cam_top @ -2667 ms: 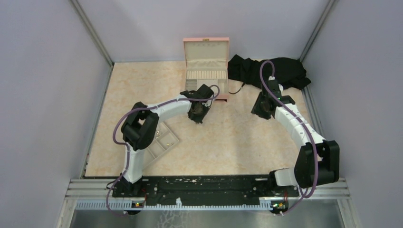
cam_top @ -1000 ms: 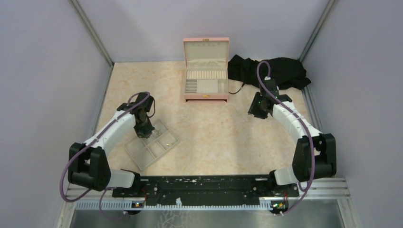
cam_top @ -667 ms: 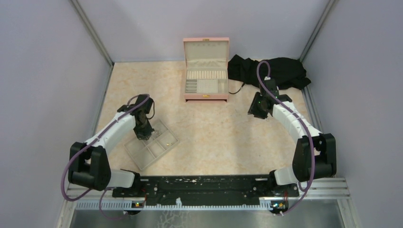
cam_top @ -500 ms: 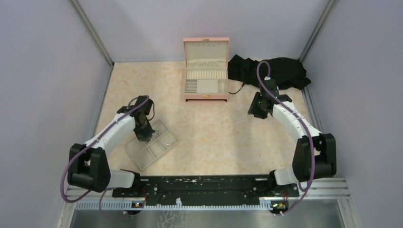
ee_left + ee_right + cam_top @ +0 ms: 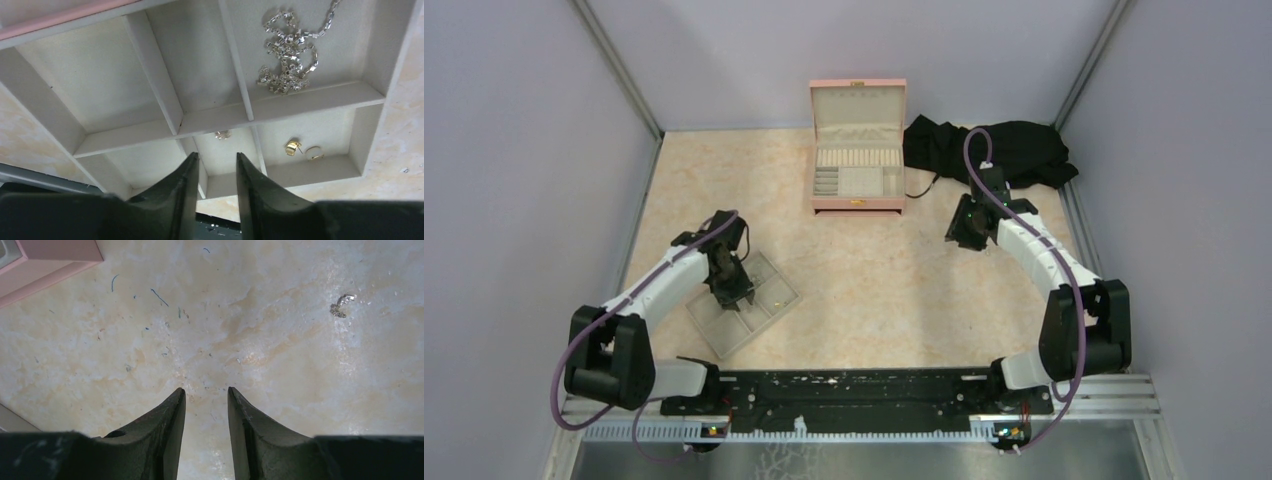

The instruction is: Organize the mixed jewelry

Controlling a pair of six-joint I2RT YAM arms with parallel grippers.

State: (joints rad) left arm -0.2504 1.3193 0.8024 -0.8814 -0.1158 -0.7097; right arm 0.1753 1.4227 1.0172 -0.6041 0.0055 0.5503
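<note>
Our left gripper [image 5: 216, 159] hangs over the tray [image 5: 155, 80], fingers parted, empty. We see a silver chain [image 5: 289, 55] heaped in one compartment, tail running up-right; a pale piece [image 5: 222, 134] in another; a gold earring [image 5: 293, 147] and ring [image 5: 314, 153] together in a third. Our right gripper [image 5: 205, 392], also parted and empty, hovers over the table [image 5: 250, 340], where a silver piece [image 5: 342, 305] lies loose.

cream marbled table [image 5: 874, 290], open pink box [image 5: 858, 204] at the far middle, black cloth [image 5: 1024, 150] crumpled just right of it, beige compartment tray [image 5: 724, 335] near left, small silvery piece [image 5: 342, 305] on bare surface
</note>
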